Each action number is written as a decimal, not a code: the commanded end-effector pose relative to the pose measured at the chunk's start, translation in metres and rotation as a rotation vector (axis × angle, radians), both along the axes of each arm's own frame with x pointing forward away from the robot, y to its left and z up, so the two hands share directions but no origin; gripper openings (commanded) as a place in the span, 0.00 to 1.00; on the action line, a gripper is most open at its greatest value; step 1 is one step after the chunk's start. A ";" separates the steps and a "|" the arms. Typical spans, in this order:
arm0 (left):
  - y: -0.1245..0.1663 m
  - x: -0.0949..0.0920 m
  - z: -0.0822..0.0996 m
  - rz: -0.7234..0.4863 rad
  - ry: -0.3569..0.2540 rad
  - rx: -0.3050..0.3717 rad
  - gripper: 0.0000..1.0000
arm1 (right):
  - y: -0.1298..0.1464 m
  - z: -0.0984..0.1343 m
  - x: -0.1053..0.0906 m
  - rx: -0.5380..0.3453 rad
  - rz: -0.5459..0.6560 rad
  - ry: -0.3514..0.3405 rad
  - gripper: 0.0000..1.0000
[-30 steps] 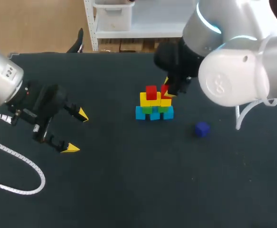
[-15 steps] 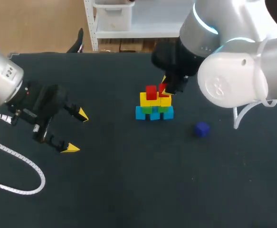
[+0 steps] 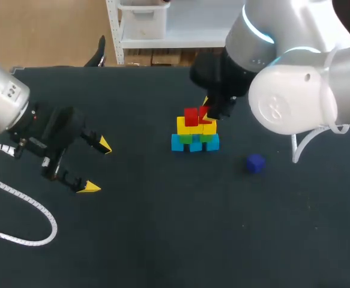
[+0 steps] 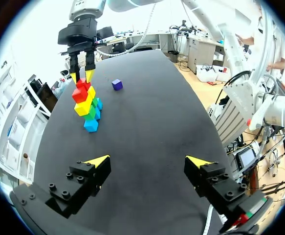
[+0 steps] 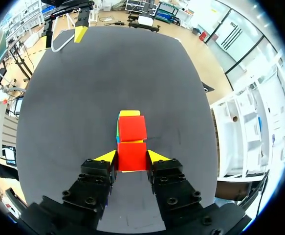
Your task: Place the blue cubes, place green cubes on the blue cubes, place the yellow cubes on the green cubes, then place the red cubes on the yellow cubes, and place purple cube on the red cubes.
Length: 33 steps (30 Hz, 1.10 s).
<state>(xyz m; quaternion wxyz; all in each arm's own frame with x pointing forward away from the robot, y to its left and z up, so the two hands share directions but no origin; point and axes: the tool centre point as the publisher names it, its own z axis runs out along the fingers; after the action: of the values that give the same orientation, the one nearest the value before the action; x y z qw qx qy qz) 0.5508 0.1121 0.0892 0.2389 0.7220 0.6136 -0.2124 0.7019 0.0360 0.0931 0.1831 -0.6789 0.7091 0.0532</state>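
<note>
Right gripper [image 4: 81, 75] clamped on second red cube [image 5: 131, 156], atop yellow cubes [image 3: 184, 125] beside first red cube [image 5: 132, 128]. Blue cubes [image 3: 178, 143], green cubes [image 3: 190, 138] below, done. Remaining: release, then purple cube [image 3: 256, 163], loose on table [image 3: 162, 240]. Left gripper [image 3: 96, 166] spread, empty.

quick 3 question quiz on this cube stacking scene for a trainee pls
1. True or false: the left gripper grips a cube.
2. What is clamped in the right gripper at the top of the multicoloured cube stack? A: a small red cube. B: a green cube. C: a yellow cube.
3. Fill in: the one small cube lying alone on the black table is ____.

Key:
1. False: its fingers are open and empty.
2. A.
3. Purple: the small purple cube.
</note>
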 end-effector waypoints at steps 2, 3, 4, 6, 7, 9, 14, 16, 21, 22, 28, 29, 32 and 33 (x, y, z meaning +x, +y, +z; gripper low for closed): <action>0.001 0.000 -0.001 -0.002 -0.002 -0.003 1.00 | 0.002 -0.001 0.002 -0.001 0.002 0.005 0.00; 0.001 0.000 -0.001 -0.002 -0.002 -0.003 1.00 | 0.002 -0.001 0.002 -0.001 0.003 0.006 0.00; 0.001 0.000 -0.001 -0.002 -0.002 -0.003 1.00 | 0.002 -0.001 0.003 -0.001 0.004 0.007 0.00; 0.001 0.000 -0.001 -0.002 -0.002 -0.003 1.00 | 0.003 -0.003 0.004 0.001 0.005 0.010 0.00; 0.001 0.000 -0.001 -0.002 -0.002 -0.003 1.00 | 0.003 -0.004 0.005 0.001 0.005 0.011 0.00; 0.001 0.000 -0.001 -0.002 -0.002 -0.003 1.00 | 0.003 -0.003 0.004 0.000 0.005 0.013 0.00; 0.001 0.000 -0.001 -0.002 -0.002 -0.003 1.00 | 0.004 -0.005 0.004 0.001 0.007 0.021 0.00; 0.001 0.000 -0.001 -0.002 -0.002 -0.003 1.00 | 0.004 -0.005 0.004 0.001 0.007 0.022 0.00; 0.001 0.000 -0.001 -0.002 -0.002 -0.003 1.00 | 0.004 -0.005 0.004 0.002 0.008 0.024 0.00; 0.001 0.000 -0.001 -0.002 -0.002 -0.003 1.00 | 0.004 -0.005 0.004 0.001 0.008 0.025 0.00; 0.001 0.000 -0.001 -0.002 -0.002 -0.003 1.00 | 0.003 -0.005 0.004 0.000 0.009 0.031 0.00; 0.001 0.000 -0.001 -0.002 -0.002 -0.003 1.00 | 0.004 -0.005 0.004 0.000 0.010 0.032 0.00; 0.001 0.000 -0.001 -0.002 -0.002 -0.003 1.00 | 0.004 -0.007 0.005 -0.001 0.011 0.035 0.00; 0.001 0.000 -0.001 -0.002 -0.002 -0.003 1.00 | 0.004 -0.006 0.005 0.000 0.011 0.035 0.00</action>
<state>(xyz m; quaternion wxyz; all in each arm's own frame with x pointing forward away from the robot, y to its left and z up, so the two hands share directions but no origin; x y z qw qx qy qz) 0.5508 0.1121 0.0893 0.2389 0.7220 0.6136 -0.2124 0.7043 0.0390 0.0868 0.1716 -0.6810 0.7091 0.0633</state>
